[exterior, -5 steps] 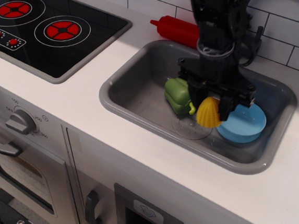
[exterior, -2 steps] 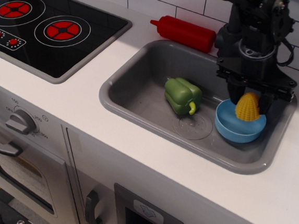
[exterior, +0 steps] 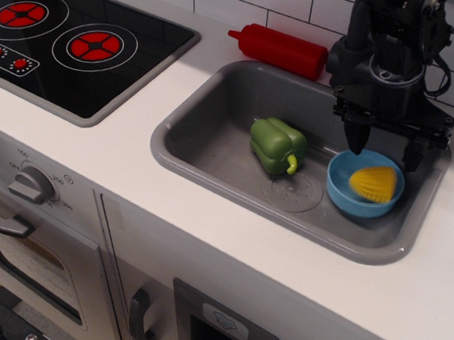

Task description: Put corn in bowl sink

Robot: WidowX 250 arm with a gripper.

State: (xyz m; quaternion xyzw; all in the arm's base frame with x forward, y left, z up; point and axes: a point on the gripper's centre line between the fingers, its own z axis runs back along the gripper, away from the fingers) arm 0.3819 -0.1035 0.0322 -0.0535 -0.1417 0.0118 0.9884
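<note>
Corn (exterior: 373,183) lies in bowl (exterior: 365,184), right end of sink (exterior: 215,129). Gripper (exterior: 383,149) hangs just above, fingers apart, empty. Risk: a finger clipping the bowl rim on retreat tips it.

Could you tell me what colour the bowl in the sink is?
Light blue bowl, seen in the only view.

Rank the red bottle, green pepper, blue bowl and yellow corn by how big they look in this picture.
1. Red bottle
2. Blue bowl, close to the bottle, so unsure
3. Green pepper
4. Yellow corn, smallest
</note>
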